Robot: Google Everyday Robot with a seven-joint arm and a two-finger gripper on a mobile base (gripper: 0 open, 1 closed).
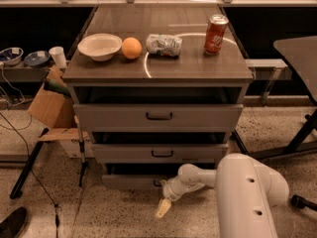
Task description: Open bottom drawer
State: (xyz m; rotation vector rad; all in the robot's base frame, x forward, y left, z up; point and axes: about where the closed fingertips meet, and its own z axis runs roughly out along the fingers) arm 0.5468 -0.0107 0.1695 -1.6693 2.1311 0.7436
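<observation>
The grey cabinet (233, 73) has three grey drawers. The bottom drawer (129, 181) is the lowest, with a low flat front, and stands pulled out a little, with a dark gap above its front. My white arm reaches in from the lower right. My gripper (165, 185) is at the drawer's small dark centre handle, which it mostly hides. One pale fingertip (162, 209) points down toward the floor. The middle drawer (161, 152) and top drawer (158, 116) sit above, each slightly ajar.
On the cabinet top lie a white bowl (99, 45), an orange (131, 48), a crumpled bag (164, 44) and a red can (216, 33). A cardboard box (49, 105) and stand legs are left; a dark table (299, 53) is right.
</observation>
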